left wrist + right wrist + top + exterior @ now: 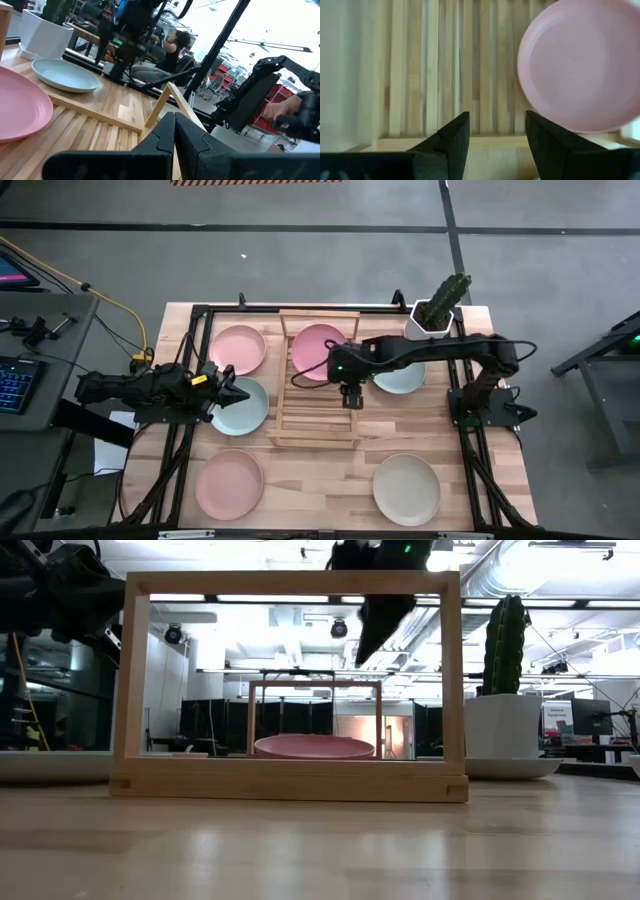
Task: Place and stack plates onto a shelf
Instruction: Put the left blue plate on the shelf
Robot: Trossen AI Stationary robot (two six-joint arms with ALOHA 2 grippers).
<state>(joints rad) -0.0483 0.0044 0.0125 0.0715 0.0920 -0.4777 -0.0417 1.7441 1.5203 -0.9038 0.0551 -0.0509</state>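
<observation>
The light-wood slatted shelf (318, 415) stands mid-table. One pink plate (318, 348) lies on the slats of its far half, also seen in the low view (315, 747) and the right wrist view (580, 65). My right gripper (351, 402) hangs open above the shelf's bare slats (420, 65), beside that plate and touching nothing. My left gripper (238, 392) is shut and empty above the edge of a blue-green plate (243, 412) lying left of the shelf. On the table also lie a pink plate (238, 348), another blue-green plate (402, 378), a pink plate (229, 483) and a cream plate (406, 488).
A white pot with a cactus (435, 315) stands at the far right corner, next to the blue-green plate (65, 75). Black frame rails (470, 430) run along both table sides. The near half of the shelf is bare. A person (175, 47) sits beyond the table.
</observation>
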